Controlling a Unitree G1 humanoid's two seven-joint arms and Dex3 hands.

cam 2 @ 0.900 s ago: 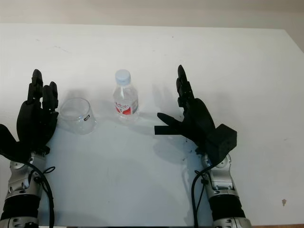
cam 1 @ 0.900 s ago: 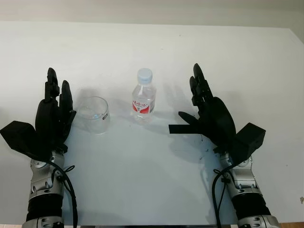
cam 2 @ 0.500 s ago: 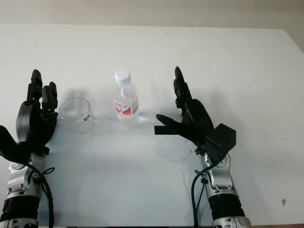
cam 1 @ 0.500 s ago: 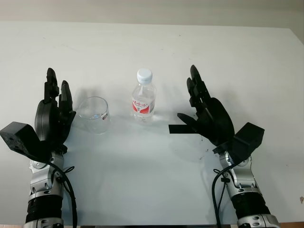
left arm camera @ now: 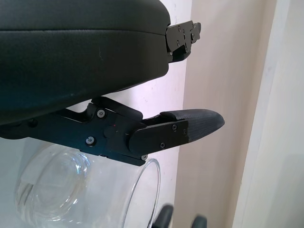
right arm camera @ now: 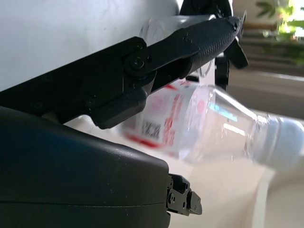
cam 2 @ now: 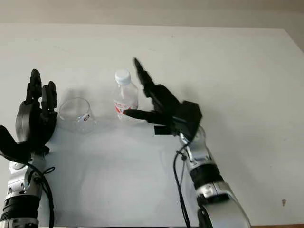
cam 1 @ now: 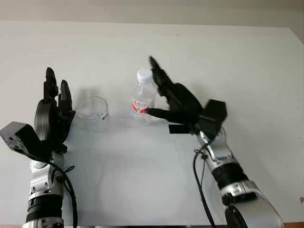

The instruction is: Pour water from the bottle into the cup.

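right robot hand (cam 1: 173,102) | moved left | now beside bottle (cam 1: 143,97)

Looks like a lab / test room, not a home. Plain white table (cam 1: 156,180) w/ a few scuff marks, its far edge up against a bare beige wall (cam 1: 152,9), right edge running along the pic's right side. No décor or kitchen gear near it. Right wrist view: blurred bright window w/ green plant (right arm camera: 289,14) in the bkgd. Left wrist view: pale beige wall panels (left arm camera: 237,114). Bare, staged setup.
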